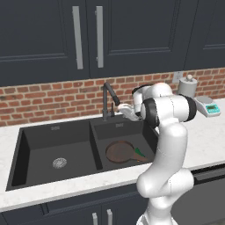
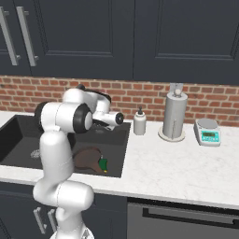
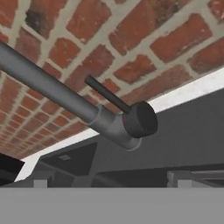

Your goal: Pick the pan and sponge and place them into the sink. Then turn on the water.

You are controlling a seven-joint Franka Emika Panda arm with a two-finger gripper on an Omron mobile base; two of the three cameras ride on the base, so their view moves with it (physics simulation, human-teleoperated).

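Note:
The dark brown pan (image 1: 119, 151) (image 2: 86, 158) lies in the narrower right basin of the black sink (image 1: 57, 140) (image 2: 119, 135). Beside its handle rests the green and yellow sponge (image 1: 139, 152) (image 2: 102, 164). My gripper (image 1: 117, 107) (image 3: 109, 181) is held over the back of that basin, right at the dark faucet (image 1: 107, 99) (image 3: 65, 94). It is open, its tips set wide apart with nothing between them. In the hand view the faucet's knob (image 3: 140, 119) and thin lever (image 3: 107, 94) are close ahead. No water stream is seen.
The left basin has a silver drain (image 1: 59, 163). On the counter to the right stand a soap dispenser (image 2: 139, 122), a paper towel holder (image 2: 175, 114) and a kitchen scale (image 2: 207, 131). Brick wall and dark cabinets rise behind.

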